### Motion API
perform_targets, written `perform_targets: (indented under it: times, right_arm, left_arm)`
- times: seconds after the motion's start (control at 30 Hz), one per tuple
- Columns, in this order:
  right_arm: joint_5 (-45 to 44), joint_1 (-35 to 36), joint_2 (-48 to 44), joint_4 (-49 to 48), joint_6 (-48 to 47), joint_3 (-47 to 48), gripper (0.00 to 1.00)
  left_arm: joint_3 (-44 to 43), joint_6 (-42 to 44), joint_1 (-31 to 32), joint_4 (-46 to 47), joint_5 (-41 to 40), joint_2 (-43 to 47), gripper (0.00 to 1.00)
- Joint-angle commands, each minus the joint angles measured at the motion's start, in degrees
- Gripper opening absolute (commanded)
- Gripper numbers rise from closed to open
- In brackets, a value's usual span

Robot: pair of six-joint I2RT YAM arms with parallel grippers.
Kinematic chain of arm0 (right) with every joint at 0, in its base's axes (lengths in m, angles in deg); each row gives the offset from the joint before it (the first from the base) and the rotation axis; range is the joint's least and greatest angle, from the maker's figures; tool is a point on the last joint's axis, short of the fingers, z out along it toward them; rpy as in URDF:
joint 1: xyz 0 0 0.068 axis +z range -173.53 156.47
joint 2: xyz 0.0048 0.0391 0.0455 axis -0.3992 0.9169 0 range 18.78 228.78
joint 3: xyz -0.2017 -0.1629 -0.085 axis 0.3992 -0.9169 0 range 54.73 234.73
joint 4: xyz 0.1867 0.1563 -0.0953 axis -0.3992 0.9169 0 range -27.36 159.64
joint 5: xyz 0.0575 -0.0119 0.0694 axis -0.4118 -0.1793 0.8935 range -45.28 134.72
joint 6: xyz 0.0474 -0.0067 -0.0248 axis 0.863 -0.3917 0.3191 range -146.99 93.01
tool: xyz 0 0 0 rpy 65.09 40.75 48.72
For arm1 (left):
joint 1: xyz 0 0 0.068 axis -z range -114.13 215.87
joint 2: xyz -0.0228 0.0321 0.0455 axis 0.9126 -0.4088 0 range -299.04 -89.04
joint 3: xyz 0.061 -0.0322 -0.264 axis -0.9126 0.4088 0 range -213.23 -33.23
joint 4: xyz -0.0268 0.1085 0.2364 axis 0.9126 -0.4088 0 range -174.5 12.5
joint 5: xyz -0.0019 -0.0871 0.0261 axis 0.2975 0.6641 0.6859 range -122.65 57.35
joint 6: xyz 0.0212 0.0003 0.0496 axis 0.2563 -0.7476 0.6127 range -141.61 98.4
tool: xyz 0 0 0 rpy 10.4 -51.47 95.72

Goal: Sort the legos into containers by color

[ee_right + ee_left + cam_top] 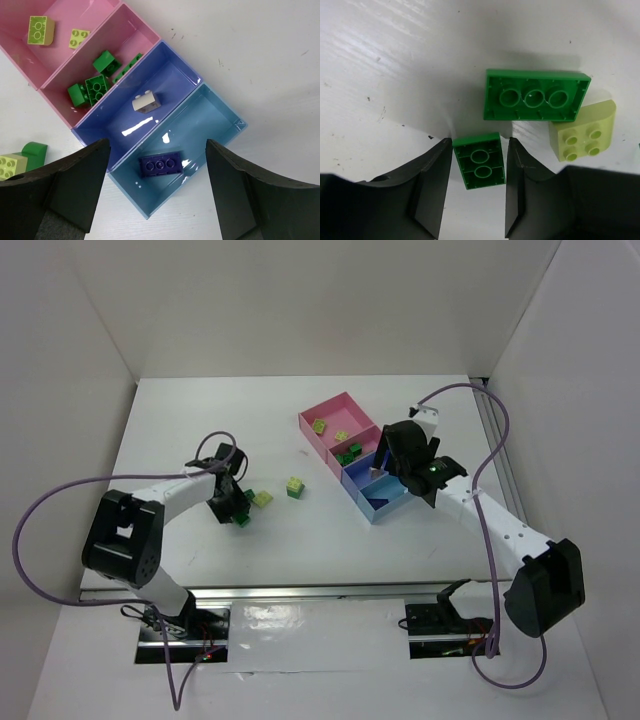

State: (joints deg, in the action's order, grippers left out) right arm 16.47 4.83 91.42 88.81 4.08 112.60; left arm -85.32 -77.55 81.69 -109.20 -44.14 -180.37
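While straddling small green brick on table with left gripper half-open, not yet clamping: centring, squeezing flat sides, avoiding long green brick just beyond, targeting pink tray holding greens. Leaving right gripper wide open, empty.

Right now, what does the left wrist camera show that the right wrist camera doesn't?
Only the left wrist view: a small green plastic brick, studs down, lying between the dark fingers of the left gripper, with a longer green brick and a pale yellow-green rounded brick beyond it.
Only the right wrist view: the joined plastic trays, two pink trays, a dark blue tray and a light blue tray holding a dark purple brick, framed by the open right gripper.
Both: the white tabletop.
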Motion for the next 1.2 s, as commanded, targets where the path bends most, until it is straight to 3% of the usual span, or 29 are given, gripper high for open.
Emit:
perform_targets:
  times: [0.0, 0.2, 0.5, 0.73, 1.0, 1.17]
  right_arm:
    - [-1.0, 0.6, 0.5, -2.3, 0.6, 1.5, 0.84]
    - [-0.5, 0.6, 1.0, -2.3, 1.1, 1.5, 0.84]
    - [-2.8, -1.0, -0.6, -1.1, 1.1, 0.9, 0.85]
    - [-5.1, -1.0, -5.1, -1.1, 2.7, -0.8, 0.85]
    - [-5.6, -2.1, -8.8, -1.1, 2.7, -2.1, 0.85]
    - [-4.4, -2.1, -8.8, -0.5, 2.1, -2.1, 0.87]
  left_arm:
    - [0.9, -0.8, -0.3, -1.2, -0.9, 3.3, 0.51]
    - [-0.9, 1.7, 1.8, -3.5, -0.9, 6.7, 0.27]
    - [-22.3, 11.0, 12.6, -7.0, 3.4, 5.7, 0.27]
    - [-39.3, 12.2, 18.5, -5.6, 6.1, -8.6, 0.27]
    - [-58.5, 12.7, 20.5, -5.0, 8.3, -26.0, 0.27]
    - [-64.4, 12.7, 21.0, -4.3, 9.4, -32.8, 0.29]
